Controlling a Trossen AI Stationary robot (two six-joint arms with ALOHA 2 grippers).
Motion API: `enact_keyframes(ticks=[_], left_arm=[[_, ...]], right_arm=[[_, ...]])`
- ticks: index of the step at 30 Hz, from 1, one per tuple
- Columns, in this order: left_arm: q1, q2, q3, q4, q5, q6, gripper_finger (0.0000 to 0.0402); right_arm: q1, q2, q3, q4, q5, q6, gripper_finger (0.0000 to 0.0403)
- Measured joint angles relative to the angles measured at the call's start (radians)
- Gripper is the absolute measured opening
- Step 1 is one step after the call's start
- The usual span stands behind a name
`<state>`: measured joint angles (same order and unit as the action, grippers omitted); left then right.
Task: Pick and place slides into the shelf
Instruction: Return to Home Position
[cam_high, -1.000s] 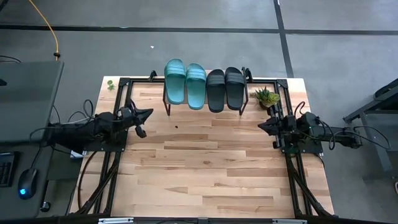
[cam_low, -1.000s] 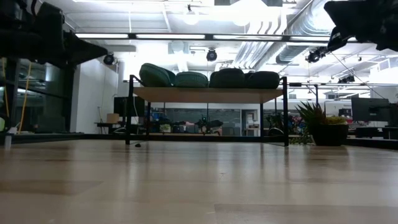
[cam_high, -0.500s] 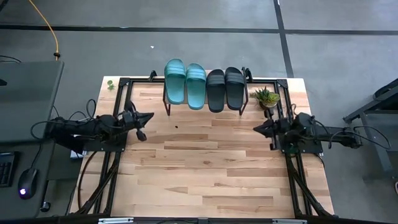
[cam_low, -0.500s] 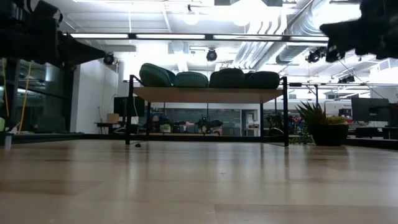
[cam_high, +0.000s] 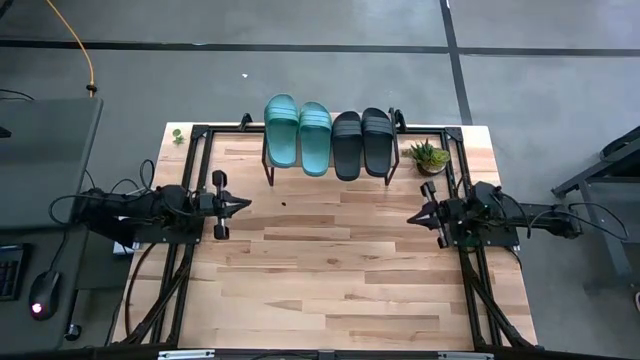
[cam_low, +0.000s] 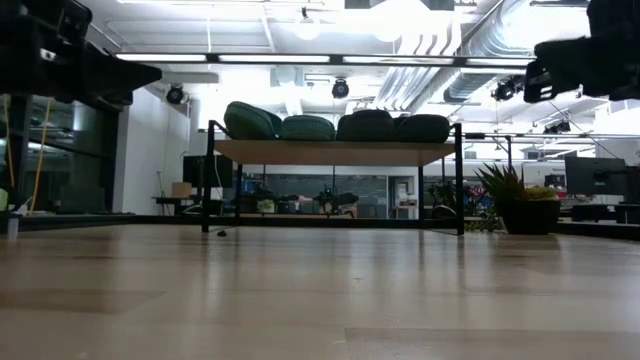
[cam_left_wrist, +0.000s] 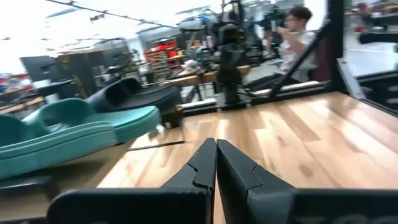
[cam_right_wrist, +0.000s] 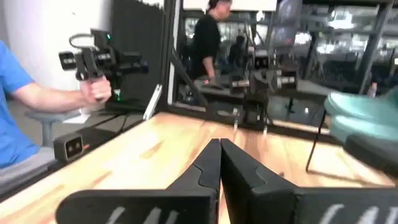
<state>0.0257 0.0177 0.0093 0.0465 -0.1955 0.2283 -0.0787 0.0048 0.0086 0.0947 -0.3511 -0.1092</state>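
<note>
Two teal slides (cam_high: 297, 133) and two black slides (cam_high: 362, 141) lie side by side on the shelf (cam_low: 330, 152), soles on its wooden plank, at the table's far edge. My left gripper (cam_high: 245, 204) is shut and hovers level above the table's left side, pointing toward the right edge. My right gripper (cam_high: 411, 217) is also shut and hovers level at the right side, pointing toward the left edge. Neither gripper holds anything, and both stand well clear of the shelf. The left wrist view shows the teal slides (cam_left_wrist: 68, 134) and a black slide (cam_left_wrist: 134, 96) beyond my shut fingers (cam_left_wrist: 216, 144).
A small potted plant (cam_high: 430, 157) stands on the table just right of the shelf. Black frame rails (cam_high: 185, 240) run along both table sides under the arms. A person's arm holding a hand-held device (cam_right_wrist: 93, 59) shows beyond the table's near side. Bare wooden tabletop (cam_high: 330, 260) lies between the grippers.
Both grippers have stayed shut. My left gripper has swung a little toward the table's near edge and rolled, and now points straight toward the right edge. My right gripper has sunk slightly and tipped down to level. The slides have kept still.
</note>
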Motion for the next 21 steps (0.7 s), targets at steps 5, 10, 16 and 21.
enact_keyframes(ticks=[5, 10, 16, 21], left_arm=[[0.0, 0.01, 0.0, -0.004, 0.031, 0.003, 0.0003], [0.0, 0.062, 0.0, -0.005, 0.021, 0.0, 0.0003], [0.0, 0.147, 0.0, -0.001, 0.001, -0.027, 0.0003], [0.0, 0.177, 0.0, 0.0, 0.001, -0.027, 0.0003]], right_arm=[[0.0, 0.004, 0.002, -0.04, 0.023, -0.004, 0.0], [0.0, 0.009, 0.002, -0.056, 0.14, 0.023, 0.0], [0.0, 0.017, 0.002, -0.066, 0.191, 0.021, 0.0], [0.0, 0.017, 0.003, -0.073, 0.22, 0.023, 0.0]])
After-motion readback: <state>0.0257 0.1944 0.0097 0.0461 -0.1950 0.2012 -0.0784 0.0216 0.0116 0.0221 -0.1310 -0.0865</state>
